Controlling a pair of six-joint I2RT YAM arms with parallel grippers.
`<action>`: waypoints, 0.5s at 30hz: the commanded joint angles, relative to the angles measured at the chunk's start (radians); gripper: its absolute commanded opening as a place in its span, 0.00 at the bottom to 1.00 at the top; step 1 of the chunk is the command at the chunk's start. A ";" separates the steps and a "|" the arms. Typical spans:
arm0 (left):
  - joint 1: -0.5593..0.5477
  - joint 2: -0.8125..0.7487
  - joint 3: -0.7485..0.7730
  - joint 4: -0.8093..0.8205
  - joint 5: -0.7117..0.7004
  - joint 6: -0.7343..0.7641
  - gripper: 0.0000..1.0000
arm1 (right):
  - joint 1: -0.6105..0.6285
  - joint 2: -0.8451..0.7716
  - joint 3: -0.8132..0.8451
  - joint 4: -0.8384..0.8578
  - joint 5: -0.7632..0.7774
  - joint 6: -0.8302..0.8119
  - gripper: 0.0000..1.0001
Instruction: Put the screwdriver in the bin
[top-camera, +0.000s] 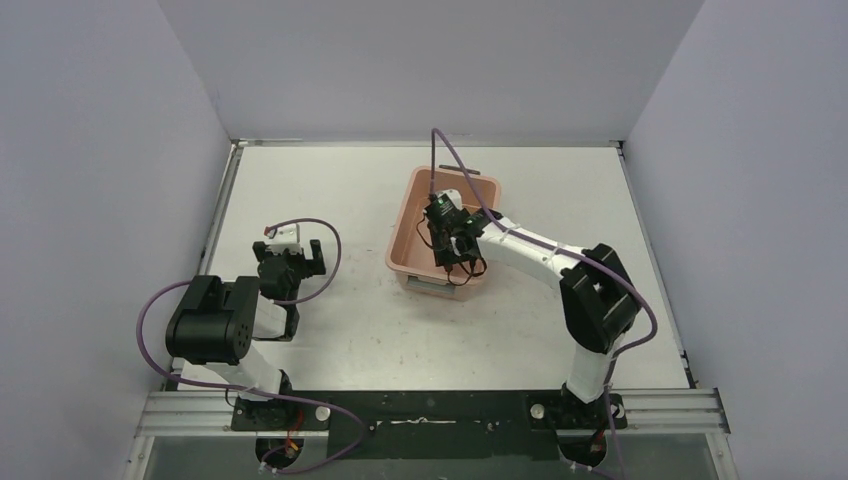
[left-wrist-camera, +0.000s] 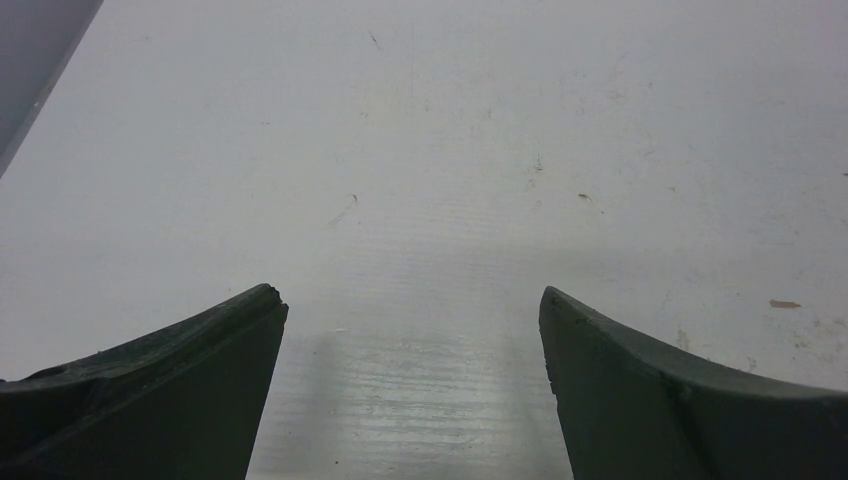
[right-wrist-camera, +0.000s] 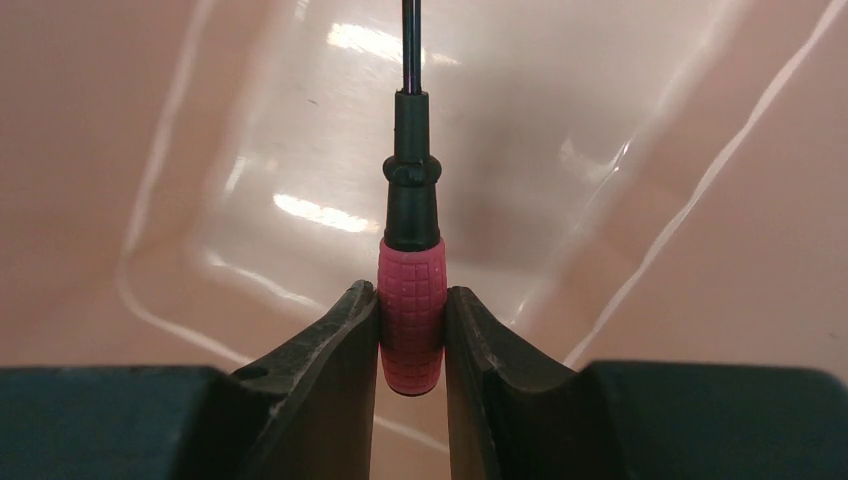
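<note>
While left tool (left-wrist-camera: 412, 296) gapes empty, right tool (right-wrist-camera: 411, 295) clamps screwdriver (right-wrist-camera: 412, 210) handle above bin (right-wrist-camera: 90, 200) floor.

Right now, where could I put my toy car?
Bare table lies between the left gripper and the bin, and behind the bin to the back wall. Inside the bin is crowded: the right gripper holds the screwdriver there.

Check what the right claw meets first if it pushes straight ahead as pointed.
The right claw points into the bin; the screwdriver it grips sticks out ahead, so its tip would likely touch the bin's floor first. Depth unclear.
</note>
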 joint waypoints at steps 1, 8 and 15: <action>-0.003 -0.012 0.017 0.035 0.003 -0.001 0.97 | -0.038 0.040 -0.033 0.086 -0.013 0.033 0.00; -0.003 -0.012 0.018 0.035 0.002 -0.001 0.97 | -0.051 0.128 -0.053 0.114 -0.046 0.049 0.32; -0.003 -0.012 0.017 0.036 0.002 -0.001 0.97 | -0.047 0.069 0.016 0.054 0.018 0.053 0.79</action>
